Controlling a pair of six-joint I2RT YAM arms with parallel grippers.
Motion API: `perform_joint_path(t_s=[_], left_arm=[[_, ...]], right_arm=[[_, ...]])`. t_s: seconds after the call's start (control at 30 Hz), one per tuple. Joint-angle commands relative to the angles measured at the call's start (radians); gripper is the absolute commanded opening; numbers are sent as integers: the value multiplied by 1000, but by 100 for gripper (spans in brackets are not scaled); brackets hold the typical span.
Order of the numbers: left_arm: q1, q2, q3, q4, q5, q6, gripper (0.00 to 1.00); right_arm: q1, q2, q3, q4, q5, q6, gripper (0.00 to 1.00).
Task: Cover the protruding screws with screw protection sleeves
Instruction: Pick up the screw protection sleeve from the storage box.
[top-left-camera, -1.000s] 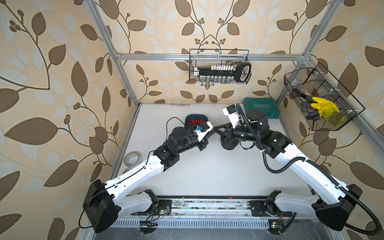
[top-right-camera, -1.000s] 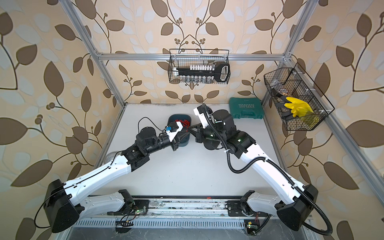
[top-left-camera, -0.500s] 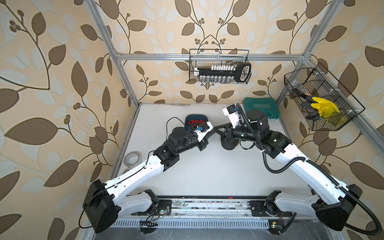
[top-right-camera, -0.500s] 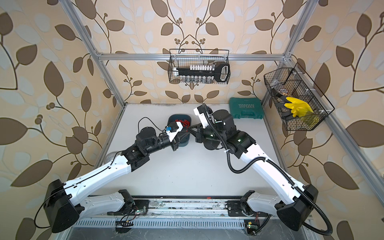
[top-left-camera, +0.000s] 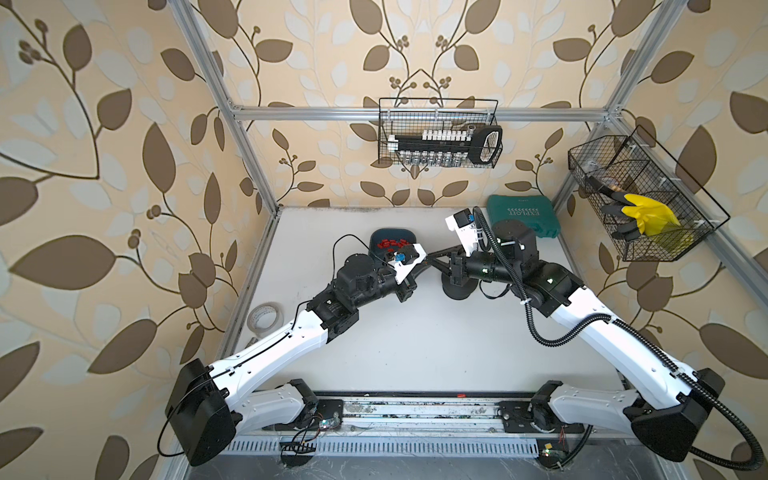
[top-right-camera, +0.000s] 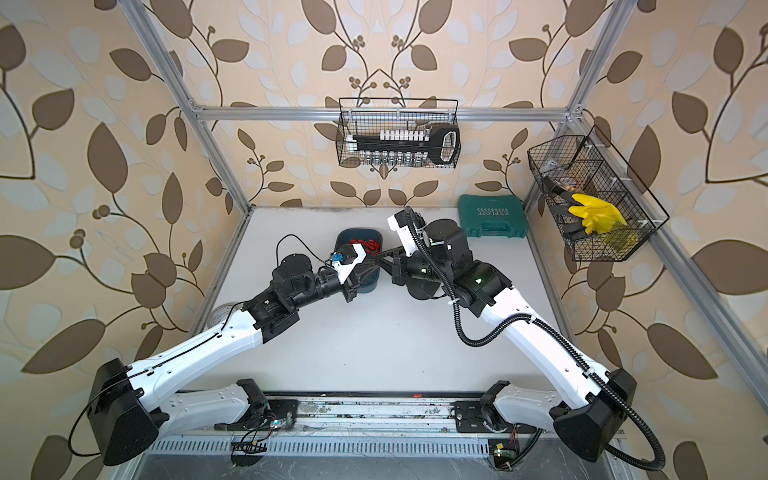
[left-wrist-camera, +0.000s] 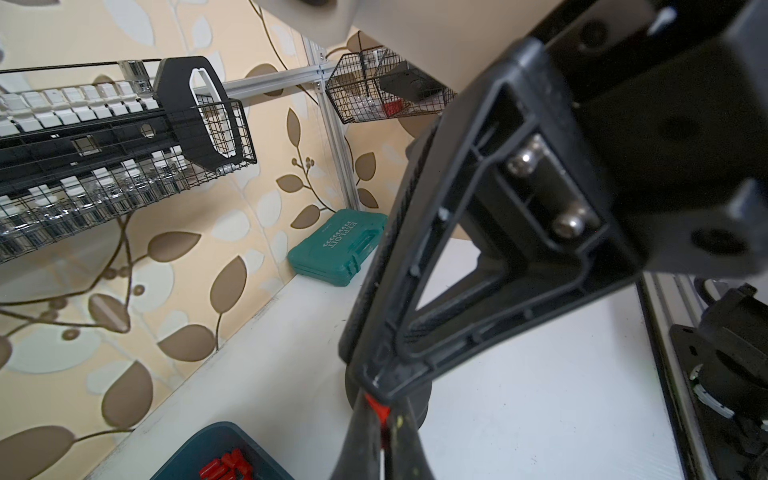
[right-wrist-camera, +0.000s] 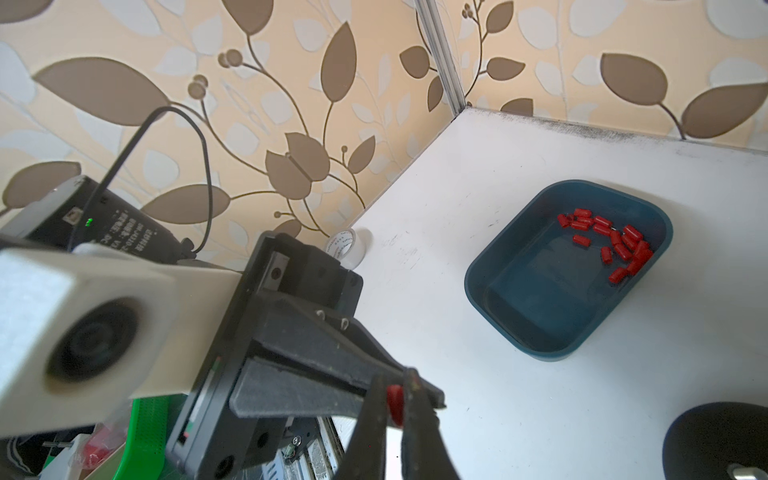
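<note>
A tiny red screw protection sleeve (left-wrist-camera: 379, 409) hangs above the table between the two arms, which meet tip to tip. My left gripper (left-wrist-camera: 380, 409) is shut on it. My right gripper (right-wrist-camera: 395, 390) is opening around the same sleeve (right-wrist-camera: 395, 401) from the opposite side. In both top views the tips meet (top-left-camera: 432, 257) (top-right-camera: 376, 257) just left of the black round base (top-left-camera: 459, 289) (right-wrist-camera: 723, 436). The protruding screws are hidden under my right wrist. Several more red sleeves (right-wrist-camera: 615, 245) lie in a blue tray (right-wrist-camera: 473, 282) at the back.
A green tool case (top-left-camera: 523, 216) lies in the back right corner. A tape roll (top-left-camera: 266, 318) sits at the left table edge. Wire baskets hang on the back wall (top-left-camera: 438, 137) and the right wall (top-left-camera: 640, 199).
</note>
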Motion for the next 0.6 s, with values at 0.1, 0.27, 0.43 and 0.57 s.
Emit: perform_joint_path(t_s=[0.1, 0.27, 0.43, 0.57], left_arm=[[-12, -20, 36, 68, 74, 3, 0], [-12, -18, 36, 71, 75, 1, 0], [-12, -16, 36, 74, 74, -2, 0], [-13, -18, 33, 76, 74, -3, 0]], right_arm=[[7, 4, 14, 6, -37, 4, 16], [7, 2, 16, 0, -29, 2, 18], [8, -5, 15, -4, -25, -2, 11], [8, -8, 14, -10, -20, -7, 7]])
